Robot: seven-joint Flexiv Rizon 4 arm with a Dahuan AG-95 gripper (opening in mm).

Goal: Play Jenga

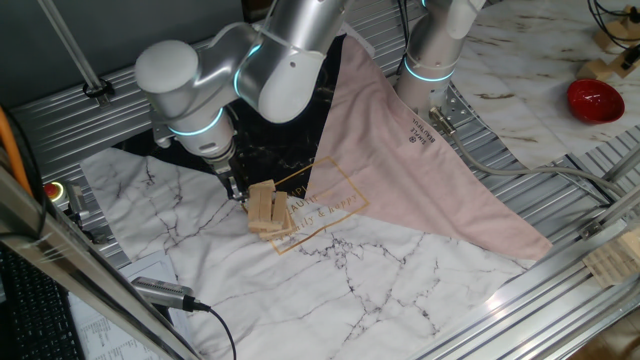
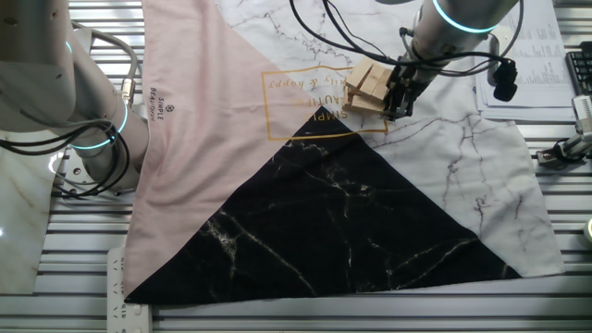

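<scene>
The Jenga stack [image 1: 268, 210] is a small low pile of light tan wooden blocks in crosswise layers. It stands on the marbled cloth near the gold print, and it also shows in the other fixed view [image 2: 368, 87]. My gripper [image 1: 235, 188] points down right at the stack's left end, its tips at block height and touching or nearly touching it. The dark fingers look pressed together into one narrow tip, with no block seen between them. In the other fixed view the gripper [image 2: 399, 98] sits at the stack's right side and hides that end.
The cloth [image 1: 420, 170] is a single one with pink, black marbled and white marbled areas. A red bowl-like object [image 1: 594, 100] lies at the far right. A pale slatted wooden piece [image 1: 612, 258] is at the right edge. A second arm's base [image 1: 432, 60] stands behind.
</scene>
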